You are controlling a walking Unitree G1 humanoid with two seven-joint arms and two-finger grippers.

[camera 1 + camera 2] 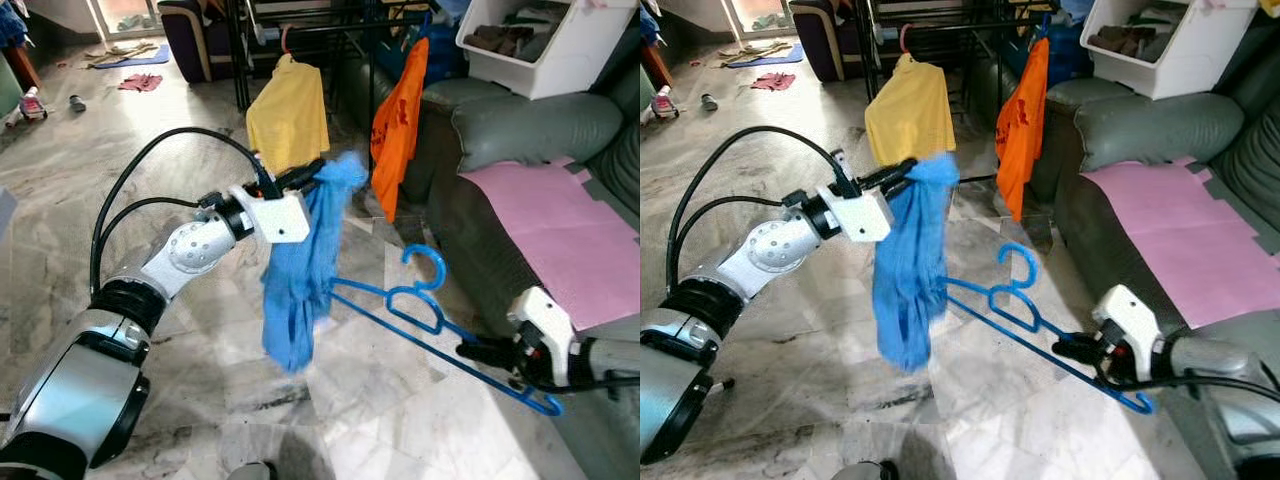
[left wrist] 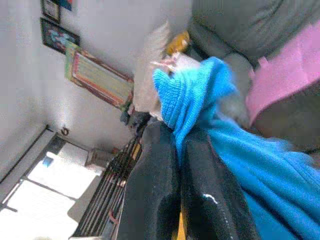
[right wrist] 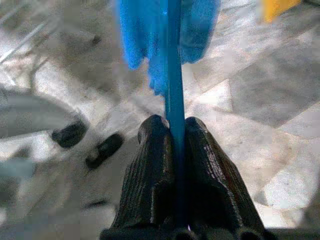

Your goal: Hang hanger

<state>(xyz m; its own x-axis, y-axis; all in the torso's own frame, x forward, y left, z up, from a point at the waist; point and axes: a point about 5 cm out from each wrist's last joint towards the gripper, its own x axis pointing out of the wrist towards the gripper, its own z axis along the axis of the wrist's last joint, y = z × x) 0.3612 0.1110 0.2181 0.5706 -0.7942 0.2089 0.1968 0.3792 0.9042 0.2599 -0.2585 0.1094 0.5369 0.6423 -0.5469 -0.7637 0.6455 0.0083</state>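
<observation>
Marble floor (image 1: 190, 130) stretches across a living room, with a grey sofa (image 1: 530, 130) along the robot's right side carrying a pink sheet (image 1: 555, 225) on its seat. A black drying rack (image 1: 300, 30) stands ahead, and on it hang a yellow shirt (image 1: 288, 115) and an orange shirt (image 1: 400, 115). A white bin (image 1: 545, 45) sits on top of the sofa back. Scattered clothes (image 1: 140, 80) lie on the floor far to the left.

Raised in front of the robot, the left gripper (image 1: 305, 175) has its jaws pressed together on the top edge of a blue garment (image 1: 305, 270), which hangs straight down from them, its lower end clear of the floor. The left wrist view shows the cloth pinched between the two black fingers (image 2: 155, 190).

Low on the right, near the sofa front, the right gripper (image 1: 478, 352) has its jaws clamped on the bar of a blue hanger (image 1: 420, 300). That hanger lies tilted, hook uppermost, its far end reaching to the hanging blue garment. It is not on the rack.
</observation>
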